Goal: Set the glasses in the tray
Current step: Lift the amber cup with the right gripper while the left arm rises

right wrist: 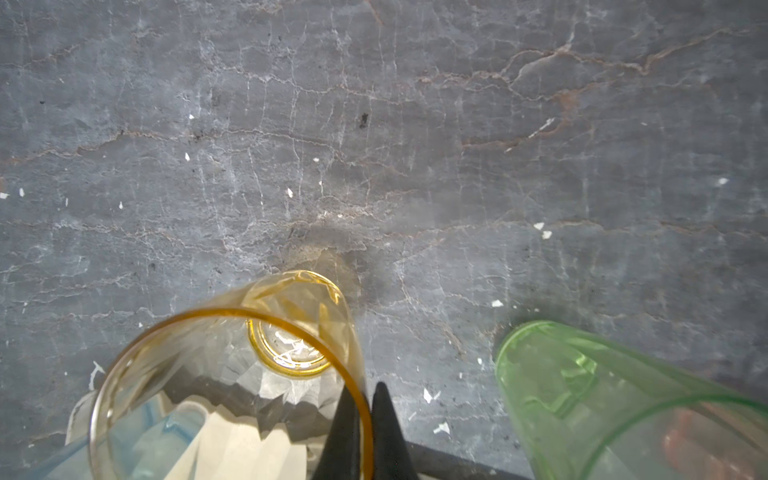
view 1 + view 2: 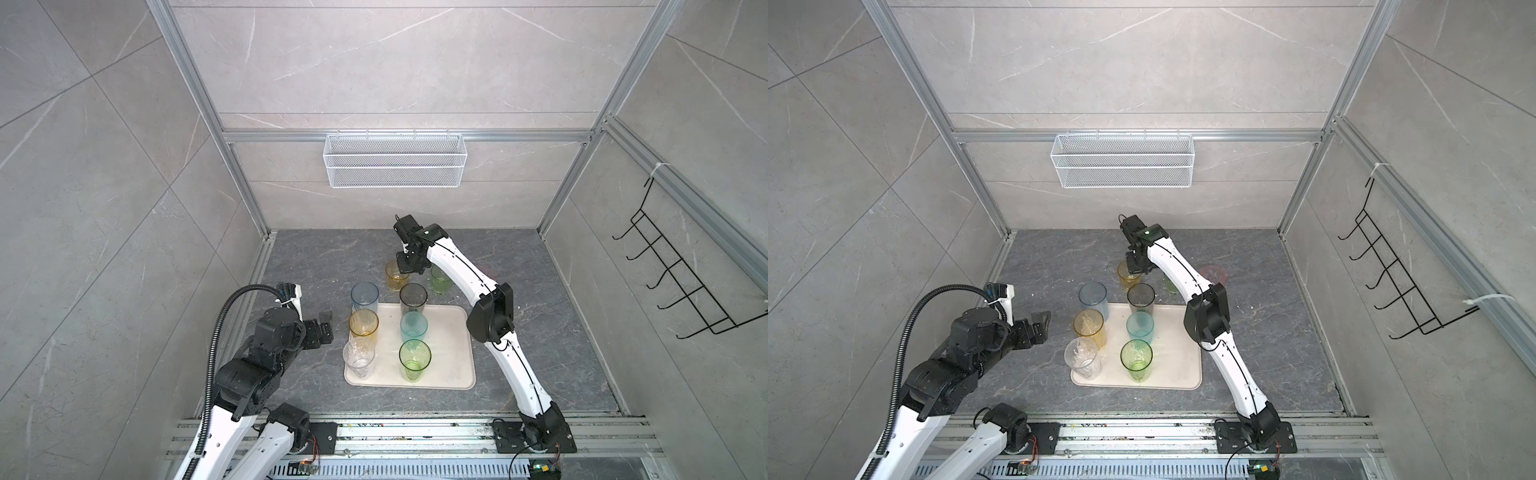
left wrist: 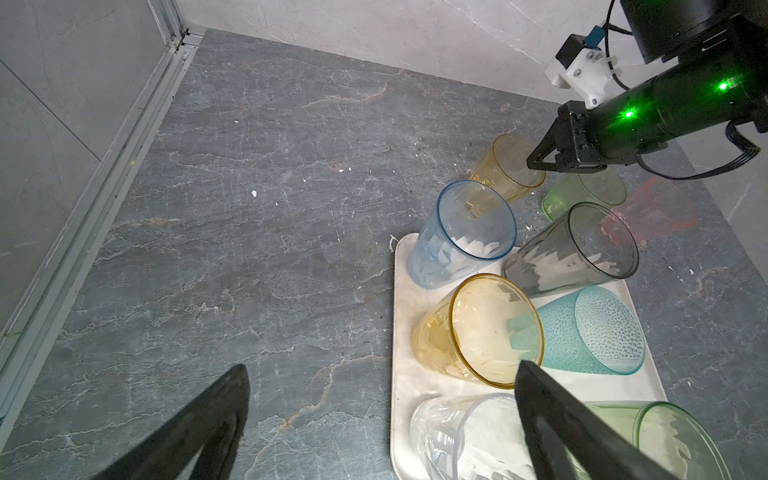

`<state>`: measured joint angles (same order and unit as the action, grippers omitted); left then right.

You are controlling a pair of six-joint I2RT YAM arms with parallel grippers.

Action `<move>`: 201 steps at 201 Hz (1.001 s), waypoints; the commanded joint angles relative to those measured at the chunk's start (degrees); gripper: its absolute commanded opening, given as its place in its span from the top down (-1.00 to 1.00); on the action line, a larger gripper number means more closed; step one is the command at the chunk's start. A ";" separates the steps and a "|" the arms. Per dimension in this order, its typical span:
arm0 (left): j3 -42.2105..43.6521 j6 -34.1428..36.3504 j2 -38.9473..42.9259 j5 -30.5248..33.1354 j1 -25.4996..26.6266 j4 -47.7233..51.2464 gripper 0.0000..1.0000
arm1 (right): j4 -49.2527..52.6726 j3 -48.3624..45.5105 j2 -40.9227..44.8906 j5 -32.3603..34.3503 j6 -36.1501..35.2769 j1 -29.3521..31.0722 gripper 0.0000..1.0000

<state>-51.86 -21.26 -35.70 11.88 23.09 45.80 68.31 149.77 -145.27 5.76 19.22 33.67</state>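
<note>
We see the cream tray [image 2: 451,349] lying flat on the dark stone table [image 2: 548,332], near the front. Six tall glasses stand on it, and they fill its left side and its middle. On the left, from back to front, are the blue glass [image 2: 365,296], the tall amber glass [image 2: 363,325] and the clear glass [image 2: 358,358]. Next to them, from back to front, are the grey glass [image 2: 413,300], the teal glass [image 2: 414,327] and the tall green glass [image 2: 414,360]. Three short glasses are on the table just behind the tray. They are the short amber glass [image 2: 392,280], the short green glass [image 2: 439,284] and, seen in a top view, the pink glass [image 2: 1213,274]. The right gripper [image 1: 365,409] reaches down to the short amber glass. Its fingers are pinched tight on the rim, with one finger inside the glass and one outside. We cannot tell if this glass is lifted or sits on the table. The left gripper [image 2: 327,329] hangs just left of the tray, near the tall amber glass. Its fingers [image 3: 552,415] are spread wide and hold nothing.
</note>
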 commanded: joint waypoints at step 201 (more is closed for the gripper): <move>2.79 -6.47 -5.18 4.90 -0.24 -10.97 -1.00 | -0.33 -32.35 43.19 7.95 -3.93 -1.54 1.00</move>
<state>-48.75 -25.67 -39.05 14.13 23.09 39.16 69.89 121.67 -107.35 11.90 15.75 33.12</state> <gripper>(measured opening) 0.997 0.064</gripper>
